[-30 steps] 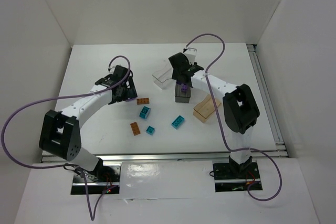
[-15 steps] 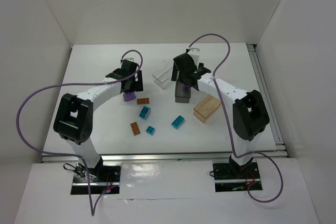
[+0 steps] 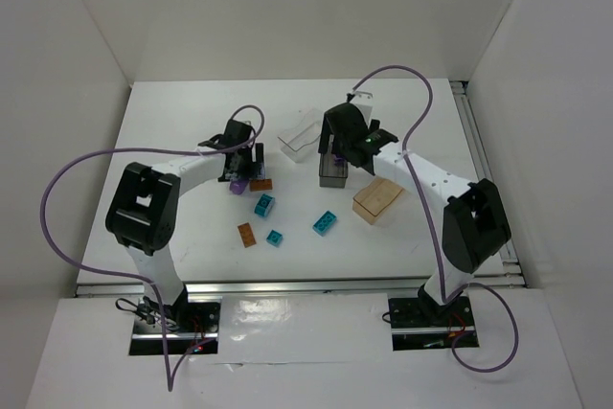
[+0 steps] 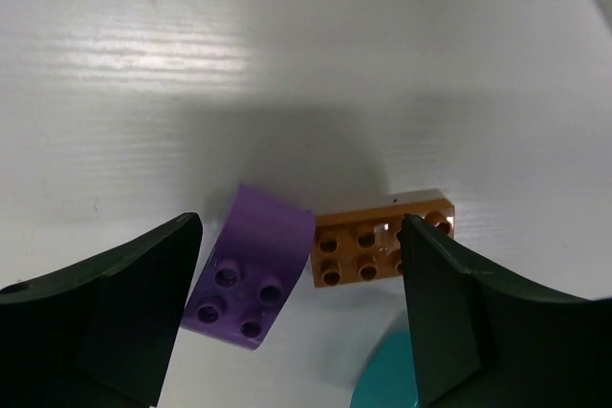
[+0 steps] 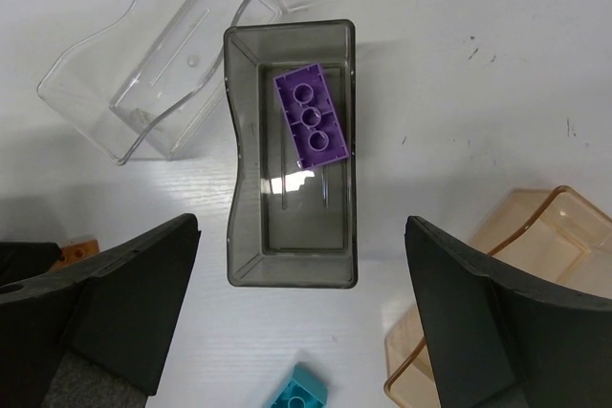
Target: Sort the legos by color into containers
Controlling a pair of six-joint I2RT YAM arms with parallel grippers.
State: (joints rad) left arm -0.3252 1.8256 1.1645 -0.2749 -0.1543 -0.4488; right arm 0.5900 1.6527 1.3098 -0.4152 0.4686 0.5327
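We saw the left gripper [image 3: 241, 162] hanging low over the table [image 3: 172, 141], left of the middle. In its wrist view the left gripper [image 4: 301, 226] had its fingers spread wide, pinching nothing. A purple brick [image 4: 251, 279] lay studs up on the table between the fingers and touched neither. Just to its right lay an orange brick [image 4: 382, 247], also studs up, and the edge of a teal brick [image 4: 387, 379] showed nearer still.

From above, the purple brick [image 3: 235, 185] and the orange brick [image 3: 261, 184] sat side by side, with the teal brick [image 3: 264, 204] just near of them. A second orange brick [image 3: 246, 235], a small teal brick [image 3: 275, 238] and a third teal brick [image 3: 325, 222] lay nearer, all apart from one another.

The right gripper [image 3: 345, 146] hovered over the far end of the grey tray [image 3: 332, 176], right of the middle. In its wrist view the right gripper [image 5: 301, 226] was likewise spread, with nothing pinched. Below it a second purple brick [image 5: 311, 117] lay flat, studs down, in the far half of the grey tray [image 5: 243, 188], towards the right wall. The clear tray [image 5: 158, 74] stood just beside the grey tray's far left corner. The tan tray [image 5: 516, 265] stood to the near right, apart from it.
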